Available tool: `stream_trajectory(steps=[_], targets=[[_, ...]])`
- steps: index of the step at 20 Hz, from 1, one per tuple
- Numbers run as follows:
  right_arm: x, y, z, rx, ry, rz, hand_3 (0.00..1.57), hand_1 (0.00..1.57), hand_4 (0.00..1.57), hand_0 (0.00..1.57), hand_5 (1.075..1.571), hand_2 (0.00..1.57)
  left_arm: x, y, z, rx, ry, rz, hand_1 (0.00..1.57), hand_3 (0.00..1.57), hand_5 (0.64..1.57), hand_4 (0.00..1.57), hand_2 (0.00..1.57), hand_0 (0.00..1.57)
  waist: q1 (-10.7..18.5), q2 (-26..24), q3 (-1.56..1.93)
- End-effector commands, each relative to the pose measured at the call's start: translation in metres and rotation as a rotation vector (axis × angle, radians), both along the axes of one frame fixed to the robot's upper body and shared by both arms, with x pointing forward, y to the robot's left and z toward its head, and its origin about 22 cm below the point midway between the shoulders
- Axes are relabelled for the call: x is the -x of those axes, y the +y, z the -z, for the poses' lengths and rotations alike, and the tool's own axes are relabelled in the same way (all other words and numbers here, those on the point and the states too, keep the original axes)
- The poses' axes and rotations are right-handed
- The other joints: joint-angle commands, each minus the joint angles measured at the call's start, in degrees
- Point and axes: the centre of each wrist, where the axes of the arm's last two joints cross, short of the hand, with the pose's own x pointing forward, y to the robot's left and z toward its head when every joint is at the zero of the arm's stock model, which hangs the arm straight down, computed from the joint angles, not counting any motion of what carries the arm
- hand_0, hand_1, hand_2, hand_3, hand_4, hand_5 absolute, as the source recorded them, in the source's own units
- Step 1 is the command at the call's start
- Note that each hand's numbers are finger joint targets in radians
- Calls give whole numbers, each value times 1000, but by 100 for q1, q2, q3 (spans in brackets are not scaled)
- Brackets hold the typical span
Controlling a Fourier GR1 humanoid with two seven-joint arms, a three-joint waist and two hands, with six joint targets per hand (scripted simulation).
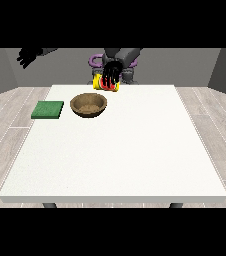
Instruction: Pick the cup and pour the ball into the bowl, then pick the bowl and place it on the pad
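Above, black fingers of the central hand (111, 74) wrap the yellow cup (106, 84) behind the round wooden bowl (88, 105).

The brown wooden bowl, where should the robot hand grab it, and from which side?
Best guess: by the rim of the round brown wooden bowl, coming down from above. It sits upright and open, wide and shallow, so its thin edge is easiest to pinch. The side facing the green square pad looks free; the robot hand holding the yellow and red cup is on the other side.

Big white rectangular table (135, 160) is carrying just two things at its far left: a flat green square pad (47, 110) and, just right of it, a brown wooden bowl (88, 105).
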Motion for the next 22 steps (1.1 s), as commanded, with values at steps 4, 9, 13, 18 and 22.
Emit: stream_trajectory(steps=[4, 9, 13, 18, 22], targets=[[-15, 6, -5, 4, -20, -28, 265, 0, 691, 0, 1554, 0, -6, -26, -23, -375, -134, -32, 1396, 1571, 1571, 1038, 1571, 1396, -157, 117, -2], [-38, 27, -8, -10, -7, -38, 327, 0, 686, 0, 1552, 0, 16, -50, -28, -488, -47, 11, 272, 1549, 1571, 1040, 1258, 272, -233, -13, -7], [-16, 35, 16, -9, 54, -59, 271, 0, 691, 0, 1548, 0, 23, -47, -18, -535, 28, 32, 167, 1571, 1570, 1134, 1194, 167, -408, -320, -11], [-20, 16, 2, -3, 42, 21, 165, 0, 706, 0, 1550, 0, 17, -31, -34, -346, -69, 27, 0, 1494, 1567, 1042, 1154, 0, 175, -195, -14], [-3, 4, 14, 10, 69, 76, 143, 0, 726, 0, 1546, 0, 5, 6, -61, 80, -38, 10, 1042, 1438, 1567, 1269, 1571, 1042, 562, -370, -33]])
